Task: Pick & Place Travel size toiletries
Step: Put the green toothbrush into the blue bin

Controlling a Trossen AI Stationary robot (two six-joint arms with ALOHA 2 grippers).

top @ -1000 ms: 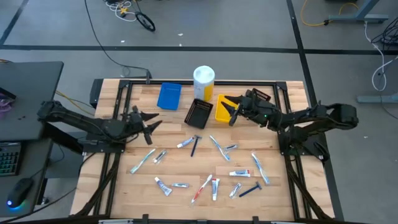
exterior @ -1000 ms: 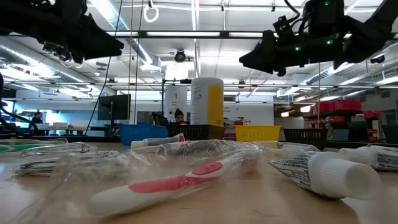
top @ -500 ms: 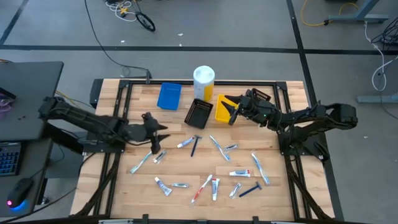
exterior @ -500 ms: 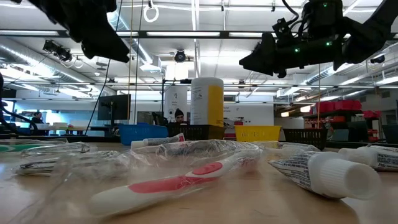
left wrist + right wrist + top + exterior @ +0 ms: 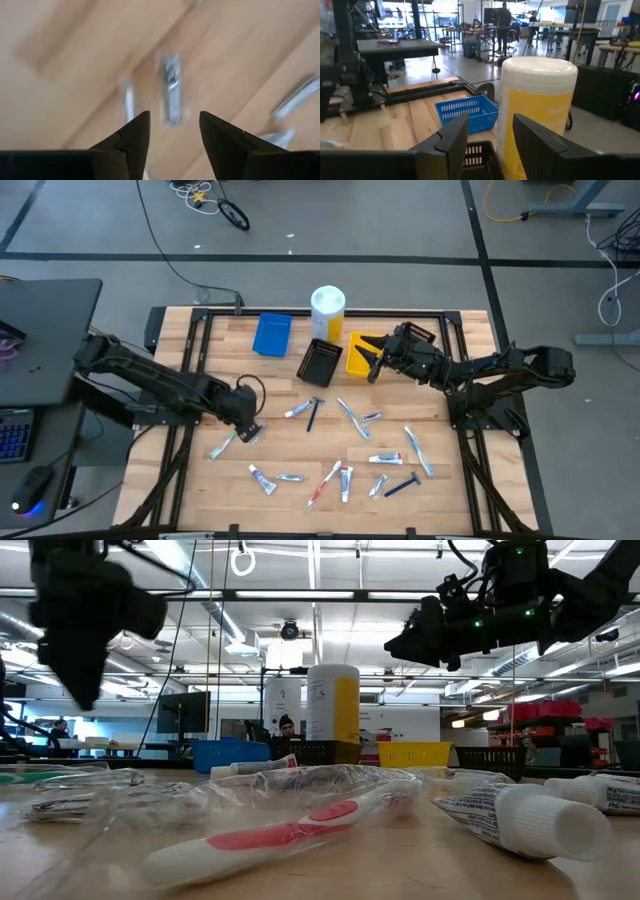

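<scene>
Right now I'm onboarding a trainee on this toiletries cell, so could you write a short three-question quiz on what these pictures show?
1. True or false: the left tool is over the bins.
2. Which bin lies nearest the right tool? A) blue bin B) yellow bin C) black bin
3. Fill in: in the left wrist view, a small silvery tube lies on the wood ahead of that tool's ____ fingers.

Key
1. False: it hangs over the toiletries at the table's left side.
2. B.
3. Open.
</scene>
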